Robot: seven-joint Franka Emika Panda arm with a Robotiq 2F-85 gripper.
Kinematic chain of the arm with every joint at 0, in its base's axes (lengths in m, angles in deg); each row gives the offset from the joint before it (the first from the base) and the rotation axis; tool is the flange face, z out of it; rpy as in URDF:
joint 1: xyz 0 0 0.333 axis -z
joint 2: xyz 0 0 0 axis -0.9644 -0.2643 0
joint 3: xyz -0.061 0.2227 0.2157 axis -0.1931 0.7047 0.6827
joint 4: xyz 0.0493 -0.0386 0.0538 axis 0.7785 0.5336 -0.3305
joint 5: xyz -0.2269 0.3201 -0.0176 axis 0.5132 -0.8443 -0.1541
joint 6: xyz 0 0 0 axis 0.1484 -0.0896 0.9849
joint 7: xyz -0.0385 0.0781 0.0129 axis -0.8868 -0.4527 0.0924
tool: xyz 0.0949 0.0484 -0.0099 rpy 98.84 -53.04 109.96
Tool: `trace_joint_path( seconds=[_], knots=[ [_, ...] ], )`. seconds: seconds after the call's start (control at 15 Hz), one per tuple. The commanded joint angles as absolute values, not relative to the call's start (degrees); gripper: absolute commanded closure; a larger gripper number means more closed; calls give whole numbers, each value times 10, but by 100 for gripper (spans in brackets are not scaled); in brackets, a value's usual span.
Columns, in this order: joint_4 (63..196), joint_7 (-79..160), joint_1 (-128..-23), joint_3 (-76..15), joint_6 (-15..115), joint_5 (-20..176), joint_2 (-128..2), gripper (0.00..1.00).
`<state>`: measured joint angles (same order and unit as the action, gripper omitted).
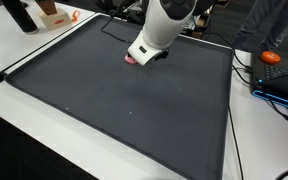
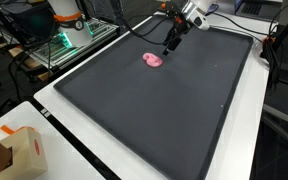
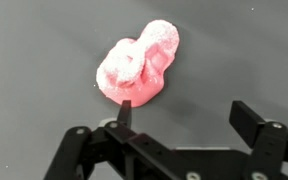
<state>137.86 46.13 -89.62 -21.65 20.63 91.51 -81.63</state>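
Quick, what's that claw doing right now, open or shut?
Gripper: open, holding nothing, close to the pink lump.

Pink lump [image 3: 136, 68]: soft-looking, irregular, made of two rounded lobes joined together. Surface is matte, deeper pink at the rim, with paler, whitish patches on top. It lies flat on the dark mat [image 2: 164, 120] covering the worktop. Both exterior views show it in the mat's far part, clear of the edges.

Exterior views high, oblique, sharing mat [image 1: 134, 120] [image 2: 164, 110]; wrist close, downward.
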Motion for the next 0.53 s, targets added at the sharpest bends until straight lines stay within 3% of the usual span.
trace_joint_path(
  seconds=[0.0, 0.47],
  knots=[
    [1349, 473, -902, -214, 183, 936, -843, 0],
    [1333, 470, -901, -217, 169, 934, -852, 0]
  ],
)
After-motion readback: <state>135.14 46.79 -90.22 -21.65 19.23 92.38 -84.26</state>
